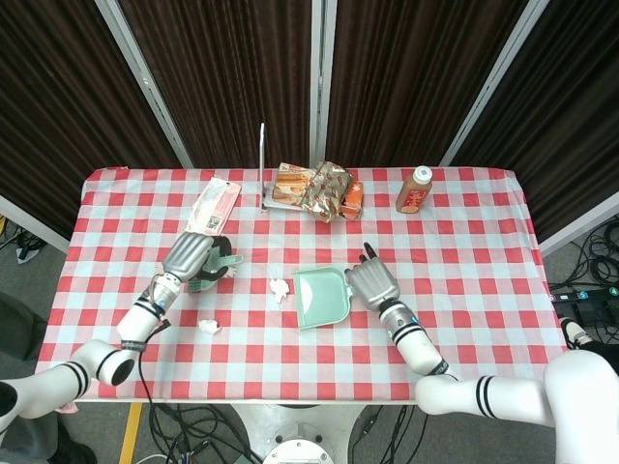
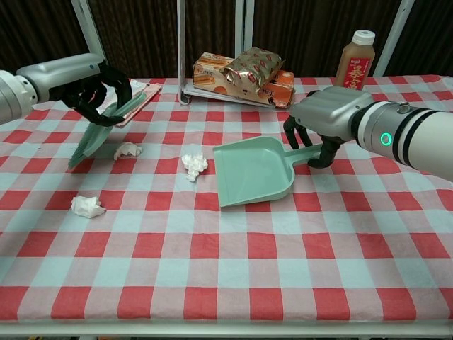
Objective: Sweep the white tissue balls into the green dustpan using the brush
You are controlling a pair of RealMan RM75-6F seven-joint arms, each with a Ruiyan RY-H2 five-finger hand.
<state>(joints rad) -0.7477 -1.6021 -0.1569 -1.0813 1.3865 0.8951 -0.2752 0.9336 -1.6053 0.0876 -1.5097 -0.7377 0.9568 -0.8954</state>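
green dustpan (image 2: 253,172), 3 tissue balls (image 2: 194,162) outside

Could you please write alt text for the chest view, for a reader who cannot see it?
On a red-and-white checked tablecloth, the right hand holds the handle of a green plastic dustpan while the left hand grips a green brush, its bristles down. Three crumpled white tissue balls lie between them, outside the dustpan.

A table (image 1: 484,242) with a red and white checked cloth stands in front of dark brown curtains (image 1: 232,68) with grey metal posts (image 1: 317,77) between them. The floor (image 1: 580,251) is grey, with black cables (image 1: 198,425) lying on it around the table.
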